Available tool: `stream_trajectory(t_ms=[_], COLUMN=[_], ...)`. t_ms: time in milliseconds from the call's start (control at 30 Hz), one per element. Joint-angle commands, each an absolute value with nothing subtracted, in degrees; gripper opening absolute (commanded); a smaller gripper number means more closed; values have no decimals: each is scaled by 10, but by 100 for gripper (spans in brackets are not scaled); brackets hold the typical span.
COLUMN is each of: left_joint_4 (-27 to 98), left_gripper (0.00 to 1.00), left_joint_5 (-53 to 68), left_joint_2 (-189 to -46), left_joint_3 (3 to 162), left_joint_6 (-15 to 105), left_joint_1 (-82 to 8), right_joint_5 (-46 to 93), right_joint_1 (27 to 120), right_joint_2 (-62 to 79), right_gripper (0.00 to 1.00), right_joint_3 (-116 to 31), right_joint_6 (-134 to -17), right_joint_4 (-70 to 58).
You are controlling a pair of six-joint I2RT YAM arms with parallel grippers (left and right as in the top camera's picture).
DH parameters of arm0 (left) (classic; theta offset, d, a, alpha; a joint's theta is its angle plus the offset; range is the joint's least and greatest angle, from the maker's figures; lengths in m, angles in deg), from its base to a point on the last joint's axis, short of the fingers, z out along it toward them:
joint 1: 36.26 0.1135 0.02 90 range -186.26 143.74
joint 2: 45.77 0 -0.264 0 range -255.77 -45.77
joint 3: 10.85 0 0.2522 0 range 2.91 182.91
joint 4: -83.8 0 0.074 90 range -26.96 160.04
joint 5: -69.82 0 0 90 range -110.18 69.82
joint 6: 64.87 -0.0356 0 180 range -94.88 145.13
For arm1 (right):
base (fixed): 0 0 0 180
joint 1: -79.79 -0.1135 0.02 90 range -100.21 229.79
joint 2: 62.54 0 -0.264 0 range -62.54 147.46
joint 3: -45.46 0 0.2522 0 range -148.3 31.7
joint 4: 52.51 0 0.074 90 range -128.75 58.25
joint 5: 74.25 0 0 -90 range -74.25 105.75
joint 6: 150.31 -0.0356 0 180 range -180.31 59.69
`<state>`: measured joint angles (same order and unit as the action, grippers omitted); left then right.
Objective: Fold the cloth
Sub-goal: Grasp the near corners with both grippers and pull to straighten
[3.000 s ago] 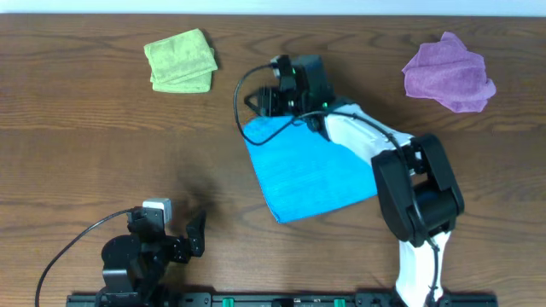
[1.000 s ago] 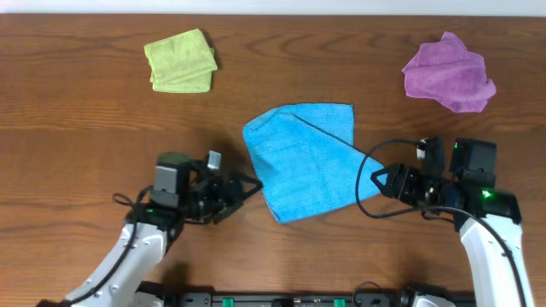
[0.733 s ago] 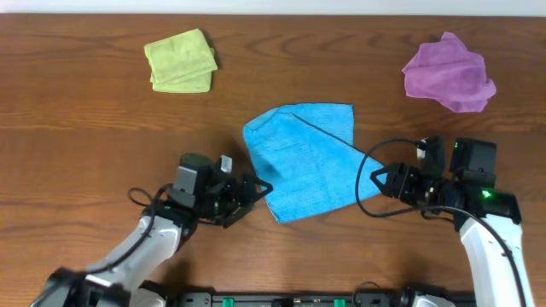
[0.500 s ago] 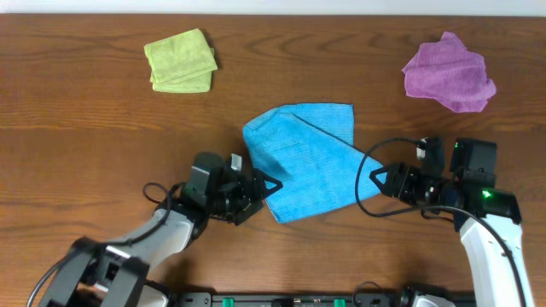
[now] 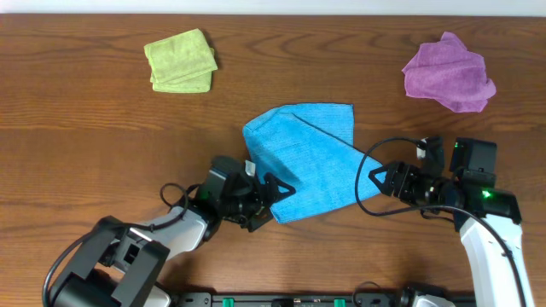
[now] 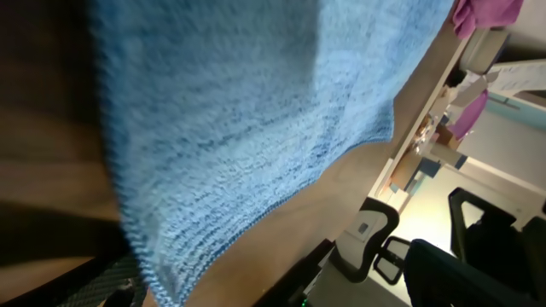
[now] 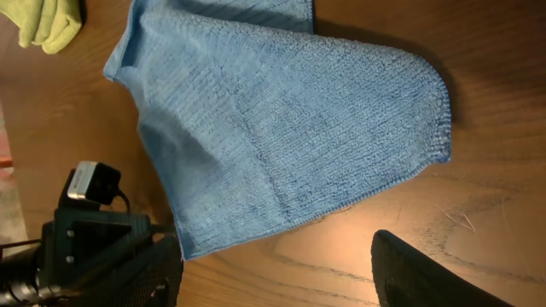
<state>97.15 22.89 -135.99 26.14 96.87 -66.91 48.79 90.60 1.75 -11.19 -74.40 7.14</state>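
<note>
Blue cloth (image 5: 303, 162) is judged once-folded only; left gripper (image 5: 275, 196) is set at its lower-left corner, grip not discernible, right gripper (image 5: 377, 182) held spread beside it.

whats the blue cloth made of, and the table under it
The blue cloth looks like matte microfibre or terry-type fabric: the right wrist view shows a ribbed, fuzzy weave and stitched edge. The table is wood or wood-look laminate, I cannot tell which: dark brown, grain lines, slight sheen.
</note>
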Motion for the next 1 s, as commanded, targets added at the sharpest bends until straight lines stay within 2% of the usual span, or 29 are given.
stream_trajectory(t_ms=[0,33,167,267,333,367,400,700,967], left_joint_4=[963,964,964,964,964,964,965,965,964], left_gripper=[96,99,73,47,34,17,7,6,6], left_joint_5=[188,183,168,165,167,169,174,292,371], left_joint_2=[-1374,-1374,-1374,-1374,-1374,-1374,-1374,-1374,-1374], left_joint_3=[259,259,259,259,259,259,259,259,259], left_joint_6=[975,973,953,923,906,900,898,831,804], left_joint_1=[-689,-691,-692,-692,-692,-692,-692,-634,-556], right_joint_5=[497,497,497,496,482,469,460,423,421], right_joint_1=[915,915,915,915,915,915,915,915,915], right_joint_2=[11,11,11,11,11,11,11,15,16], right_gripper=[72,72,74,75,77,77,78,79,78], right_joint_3=[-110,-110,-110,-110,-110,-109,-109,-70,33], right_joint_6=[-751,-751,-751,-750,-750,-750,-748,-718,-734], right_joint_4=[71,71,73,73,73,73,73,61,-48])
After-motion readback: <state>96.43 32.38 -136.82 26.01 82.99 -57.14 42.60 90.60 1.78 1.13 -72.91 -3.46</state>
